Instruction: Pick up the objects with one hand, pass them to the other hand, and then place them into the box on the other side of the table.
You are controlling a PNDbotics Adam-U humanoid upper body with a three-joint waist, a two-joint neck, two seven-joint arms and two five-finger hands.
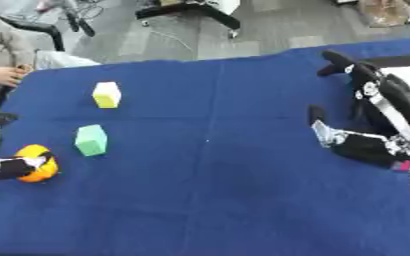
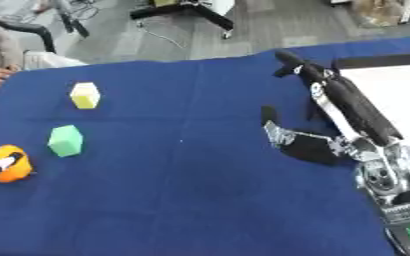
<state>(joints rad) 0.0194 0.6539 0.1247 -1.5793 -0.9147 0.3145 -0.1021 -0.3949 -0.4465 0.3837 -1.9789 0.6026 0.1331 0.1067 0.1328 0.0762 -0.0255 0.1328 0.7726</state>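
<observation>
At the table's left edge lies an orange round object (image 1: pixel 37 163), and my left hand (image 1: pixel 5 168) has its fingers curled over its left side. A green block (image 1: pixel 91 140) stands just above and to the right of it. Farther back is a yellow block (image 1: pixel 107 94). On the right, my right hand (image 2: pixel 344 102) hovers open, fingers straight and pointing to the far edge, thumb (image 2: pixel 272 127) spread toward the table's middle; it holds nothing. The white box (image 2: pixel 392 92) with a dark rim sits just right of that hand.
A blue cloth (image 1: pixel 217 190) covers the table, and its far edge runs across the top of the views. Beyond it is grey floor with a black chair base (image 1: pixel 200 10). The wide middle stretch of cloth separates the two hands.
</observation>
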